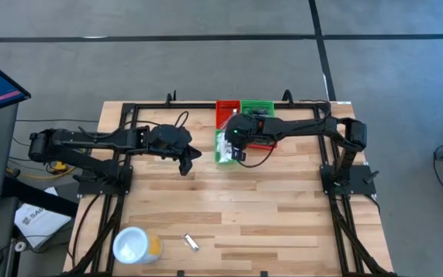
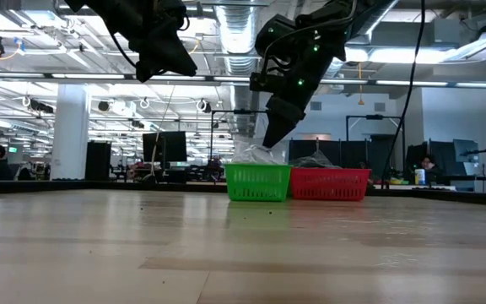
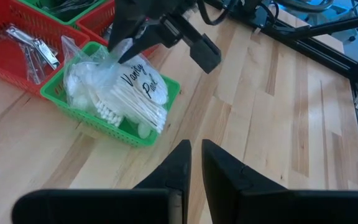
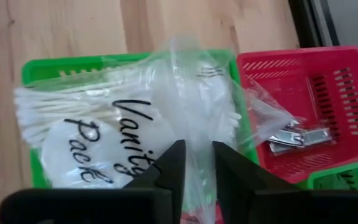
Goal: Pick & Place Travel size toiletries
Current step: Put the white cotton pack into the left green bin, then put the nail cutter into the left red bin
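The right pincer [image 4: 194,163] hangs over the green bin [image 3: 73,106] at the far middle of the table [image 1: 268,208], its fingers parted a little around the upright neck of a clear vanity pack [image 3: 120,93] of cotton swabs and pads; whether they are pinching the film or have let it go cannot be told. The pack (lettered "Vanity Pack") sits in the green bin, its body resting there and overhanging one rim, directly below the pincer, with the swabs running across the bin. Beside it a red bin [image 4: 316,106] holds a silver nail clipper. The right arm reaches in from its side post, stretched long and level with the wrist bent down over the bin, and it is by far the nearer arm. The left pincer [image 3: 194,163] is closed on nothing and hovers over bare boards a little to the left of the bins. Near the front edge lie a white tub [image 1: 133,245] and another small silver item [image 1: 191,243], well apart from both arms
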You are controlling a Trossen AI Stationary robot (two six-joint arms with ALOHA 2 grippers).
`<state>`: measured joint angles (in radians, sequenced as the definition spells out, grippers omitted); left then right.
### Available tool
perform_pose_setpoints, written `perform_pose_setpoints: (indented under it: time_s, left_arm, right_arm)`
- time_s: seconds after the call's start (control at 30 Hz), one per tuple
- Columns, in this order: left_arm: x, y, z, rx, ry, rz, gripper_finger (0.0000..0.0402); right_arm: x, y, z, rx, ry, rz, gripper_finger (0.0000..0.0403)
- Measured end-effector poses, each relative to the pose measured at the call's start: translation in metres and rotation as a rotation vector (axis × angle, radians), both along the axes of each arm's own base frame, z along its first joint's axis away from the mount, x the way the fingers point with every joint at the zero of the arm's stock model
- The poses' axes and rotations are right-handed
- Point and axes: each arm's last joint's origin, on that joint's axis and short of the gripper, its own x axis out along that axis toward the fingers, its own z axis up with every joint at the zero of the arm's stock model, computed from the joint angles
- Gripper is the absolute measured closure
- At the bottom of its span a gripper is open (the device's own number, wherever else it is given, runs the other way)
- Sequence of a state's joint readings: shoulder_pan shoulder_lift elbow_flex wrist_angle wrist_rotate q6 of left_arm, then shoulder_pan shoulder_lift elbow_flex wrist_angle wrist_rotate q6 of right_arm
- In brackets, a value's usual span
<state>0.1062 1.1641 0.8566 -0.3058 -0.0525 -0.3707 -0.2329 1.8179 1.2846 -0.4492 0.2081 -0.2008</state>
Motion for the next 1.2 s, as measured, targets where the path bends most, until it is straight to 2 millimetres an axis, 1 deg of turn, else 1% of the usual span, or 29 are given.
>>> perform_pose_setpoints:
  time_s: [0.23, 0.43, 0.57, 0.77, 0.97, 1.07, 1.2]
  left_arm:
    - [0.000, 0.000, 0.000, 0.000, 0.000, 0.000, 0.0371]
    - [0.000, 0.000, 0.000, -0.001, 0.000, -0.001, 0.0371]
    - [0.000, -0.004, -0.001, -0.005, 0.006, -0.068, 0.0371]
    - [0.001, -0.021, -0.001, 0.027, 0.012, -0.204, 0.0371]
    - [0.001, -0.044, -0.003, 0.056, 0.022, -0.321, 0.0371]
    - [-0.002, -0.060, -0.010, 0.097, 0.035, -0.415, 0.0371]
    - [-0.009, -0.076, -0.024, 0.110, 0.075, -0.479, 0.0368]
  right_arm:
    - [0.000, 0.003, 0.001, 0.001, 0.020, 0.014, 0.0274]
    - [0.005, 0.006, 0.018, -0.003, 0.021, 0.030, 0.0237]
    - [0.008, 0.010, 0.024, -0.007, 0.004, 0.043, 0.0224]
    - [0.010, 0.018, 0.030, -0.003, 0.017, 0.063, 0.0218]
    - [0.013, 0.030, 0.039, 0.000, 0.018, 0.090, 0.0224]
    - [0.015, 0.040, 0.041, 0.010, 0.016, 0.099, 0.0229]
    - [0.014, 0.052, 0.042, 0.019, 0.053, 0.126, 0.0234]
